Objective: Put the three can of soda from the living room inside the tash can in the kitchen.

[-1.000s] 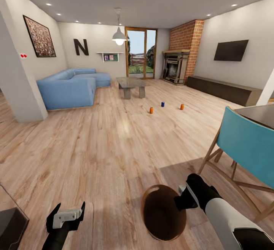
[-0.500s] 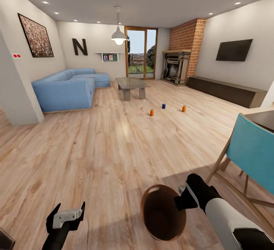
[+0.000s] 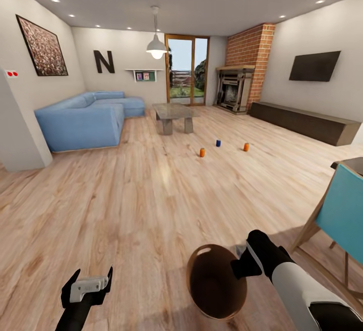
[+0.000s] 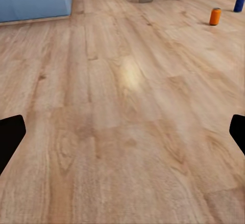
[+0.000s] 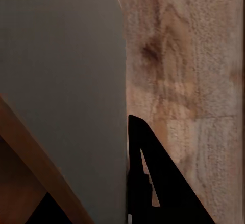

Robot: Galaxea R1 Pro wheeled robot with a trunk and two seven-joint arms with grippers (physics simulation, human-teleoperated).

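Low beside the robot, right pincer (image 3: 241, 265) grips the bin (image 3: 217, 281); left pincer (image 3: 86, 286) released.

1. Three cans (image 3: 218, 143) stood mid-frame on the floor (image 3: 151, 195), below the coffee table (image 3: 174, 112).
2. Sofa (image 3: 80, 119) sat left, cabinet (image 3: 302, 122) right.
3. Bin (image 3: 217, 280) was bottom centre.

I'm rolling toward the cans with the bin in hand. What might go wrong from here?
1. The right claw pinches only the rim of the round brown-lined bin; it may swing or slip while driving.
2. The two orange cans and the blue can stand loose on the wooden floor; the base might knock them over.
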